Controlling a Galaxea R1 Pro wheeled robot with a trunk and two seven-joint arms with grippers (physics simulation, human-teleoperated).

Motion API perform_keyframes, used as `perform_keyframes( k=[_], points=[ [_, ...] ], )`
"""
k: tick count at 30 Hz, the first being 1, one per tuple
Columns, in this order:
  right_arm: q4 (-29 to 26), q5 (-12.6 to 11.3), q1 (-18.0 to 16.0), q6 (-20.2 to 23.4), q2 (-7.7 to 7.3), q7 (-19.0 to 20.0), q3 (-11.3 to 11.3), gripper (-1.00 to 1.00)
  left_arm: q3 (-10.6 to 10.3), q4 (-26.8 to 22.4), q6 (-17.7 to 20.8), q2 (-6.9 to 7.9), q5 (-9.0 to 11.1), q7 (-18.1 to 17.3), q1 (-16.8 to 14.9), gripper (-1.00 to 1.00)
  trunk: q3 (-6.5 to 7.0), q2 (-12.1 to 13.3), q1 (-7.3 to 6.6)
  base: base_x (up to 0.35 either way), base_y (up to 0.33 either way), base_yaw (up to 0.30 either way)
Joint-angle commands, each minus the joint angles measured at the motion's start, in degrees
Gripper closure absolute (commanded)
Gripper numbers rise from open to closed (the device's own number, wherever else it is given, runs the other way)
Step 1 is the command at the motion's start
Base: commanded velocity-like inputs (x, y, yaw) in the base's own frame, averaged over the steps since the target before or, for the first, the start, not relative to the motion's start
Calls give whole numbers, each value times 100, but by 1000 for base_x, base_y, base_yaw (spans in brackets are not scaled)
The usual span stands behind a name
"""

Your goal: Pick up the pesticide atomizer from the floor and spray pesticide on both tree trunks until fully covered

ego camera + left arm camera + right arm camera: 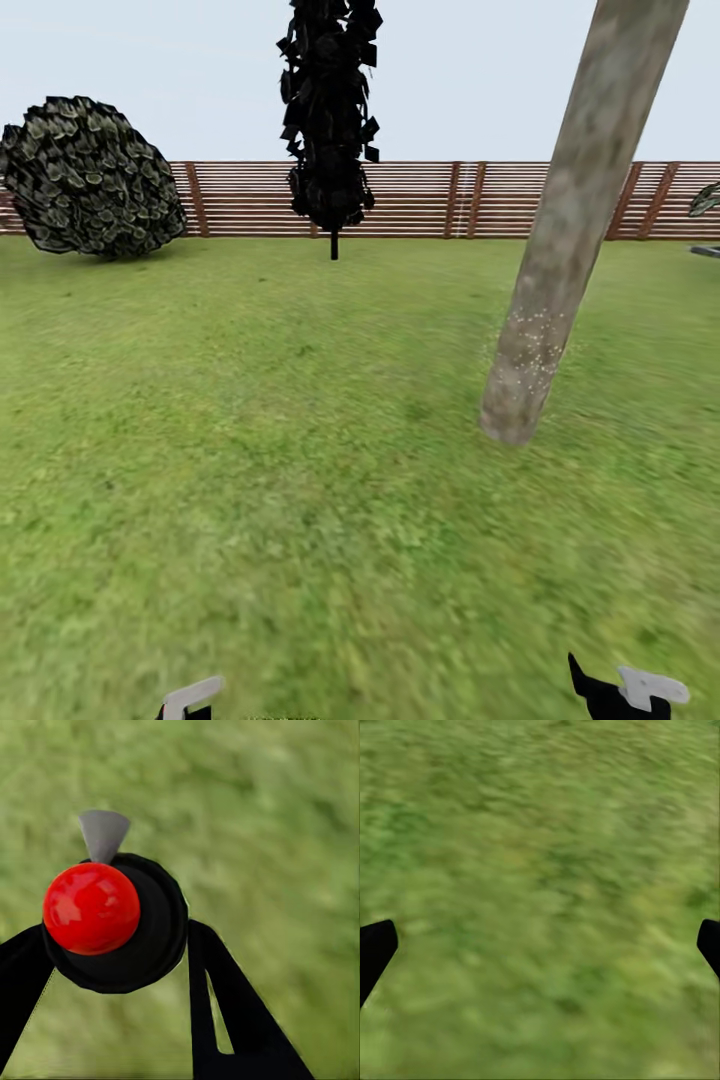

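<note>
Lawn (250, 450) ran to the fence; my left pincer (120, 945) clamped the atomizer (112, 922), right pincer (540, 945) apart. From this far, spray might miss the trunk (570, 230).

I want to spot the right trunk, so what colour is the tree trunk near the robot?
Mottled grey-beige tree trunk, clearest in the head view.

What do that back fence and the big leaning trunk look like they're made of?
The fence looks like reddish-brown wood: thin horizontal slats between upright posts, matte. The tree trunk looks like smooth bark, mottled grey-beige, dull, with pale specks near its base; whether these are spray droplets cannot be told. Being a simulator render, both are only painted textures.
</note>
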Motion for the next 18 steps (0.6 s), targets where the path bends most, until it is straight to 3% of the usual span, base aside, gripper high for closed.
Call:
perform_keyframes(
  k=[1,18],
  points=[
    [1,0,0,-1,0,0,0,-100,-1,0,0,0,-2,0,0,100,0,0,0,0,0,279],
    [1,0,0,-2,0,0,0,-100,7,0,1,4,0,2,0,100,0,0,0,-10,0,279]
  ],
)
